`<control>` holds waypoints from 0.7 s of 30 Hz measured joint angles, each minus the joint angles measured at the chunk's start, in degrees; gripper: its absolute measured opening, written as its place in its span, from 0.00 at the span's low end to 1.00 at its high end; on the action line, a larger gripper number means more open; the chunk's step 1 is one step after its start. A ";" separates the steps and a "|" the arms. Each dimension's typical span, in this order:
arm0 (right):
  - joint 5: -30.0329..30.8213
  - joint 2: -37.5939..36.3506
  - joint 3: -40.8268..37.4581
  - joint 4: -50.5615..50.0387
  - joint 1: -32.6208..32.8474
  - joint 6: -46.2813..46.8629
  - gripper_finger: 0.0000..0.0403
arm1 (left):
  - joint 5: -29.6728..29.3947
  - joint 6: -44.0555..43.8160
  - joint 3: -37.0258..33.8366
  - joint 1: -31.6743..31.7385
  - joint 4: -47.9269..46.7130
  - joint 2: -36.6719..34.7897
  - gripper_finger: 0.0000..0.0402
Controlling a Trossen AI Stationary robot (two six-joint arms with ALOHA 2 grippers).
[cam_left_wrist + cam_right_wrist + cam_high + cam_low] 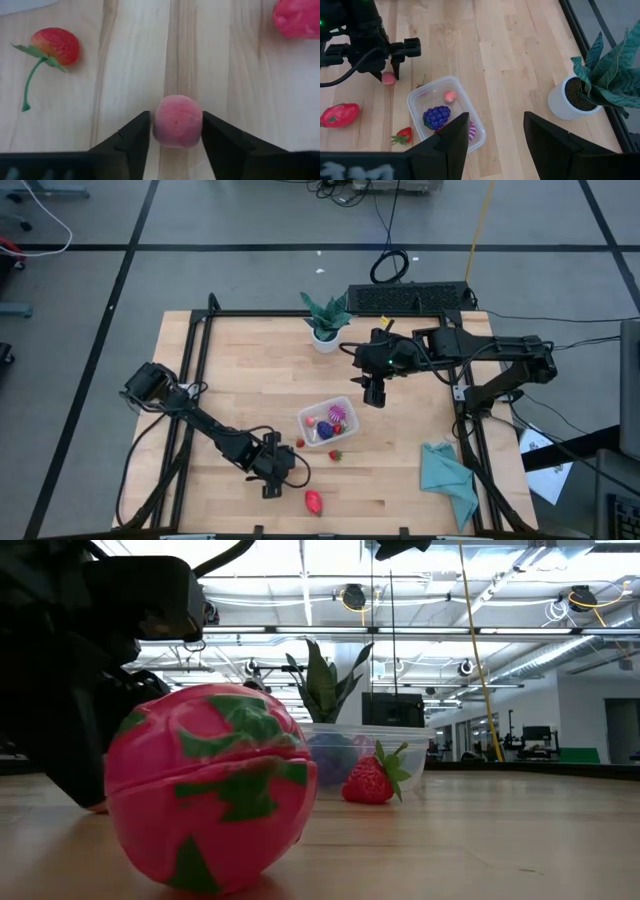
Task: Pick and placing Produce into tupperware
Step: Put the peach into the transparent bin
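Wooden desk (400, 470), lower left of frame: left pincer (176, 131) closing around a pink fruit (177, 121), probably headed for the tupperware (327, 421); right pincer (495, 132) hangs empty, half-open.

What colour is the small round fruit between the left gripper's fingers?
Pale pink. The small round fruit shows best in the left wrist view.

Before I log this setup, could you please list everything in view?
Tub: one, clear, mid-table.
Fruits in tub: at least three, purple and pink.
Strawberry: one, red, beside tub.
Stemmed fruit: one, red, near tub.
Big fruit: one, pink-red, front edge.
Pink ball: one, on table.
Plant: one, green, white pot, back.
Cloth: one, teal, front right.
Keyboard: one, black, behind table.
Left gripper: dark, closing on pink ball.
Right gripper: dark, open, above tub.
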 joint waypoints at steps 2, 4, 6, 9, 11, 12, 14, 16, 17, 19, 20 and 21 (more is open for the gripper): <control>0.00 0.00 0.00 0.00 0.00 0.00 0.45 | 0.03 0.00 -0.02 0.00 0.49 0.00 0.39; 0.00 0.00 0.00 0.00 0.00 0.00 0.45 | 0.31 0.00 -0.02 -0.07 1.25 0.03 0.36; 0.00 0.00 0.00 0.00 0.00 0.00 0.45 | 0.33 0.00 -0.02 -0.07 1.34 0.07 0.33; 0.00 0.00 0.00 0.02 0.00 0.00 0.45 | 0.35 -0.01 -0.02 -0.07 1.31 0.07 0.31; 0.00 0.00 0.00 0.02 0.00 0.00 0.45 | 0.33 0.00 -0.02 -0.07 1.26 0.07 0.30; 0.00 0.00 0.00 0.02 0.00 0.00 0.45 | 0.33 0.00 -0.02 -0.07 1.23 0.07 0.30; -0.01 0.00 0.00 0.02 0.00 0.00 0.45 | 0.33 0.00 0.02 -0.02 1.16 0.07 0.30; 0.00 0.00 0.00 0.02 0.00 0.00 0.45 | 0.35 0.02 0.38 0.17 0.44 0.07 0.30; 0.00 0.00 0.00 0.02 0.00 0.00 0.45 | 0.33 0.00 0.59 0.28 -0.16 0.04 0.30; 0.00 0.00 0.00 0.02 0.00 -0.09 0.45 | 0.29 0.20 1.38 0.63 -2.20 -0.35 0.30; 0.00 0.00 0.00 0.00 0.00 -0.13 0.45 | 0.26 0.25 1.97 0.90 -3.47 -0.57 0.30; -0.02 0.00 0.00 -0.06 -0.17 -0.17 0.45 | 0.22 0.33 2.60 1.15 -5.01 -0.96 0.29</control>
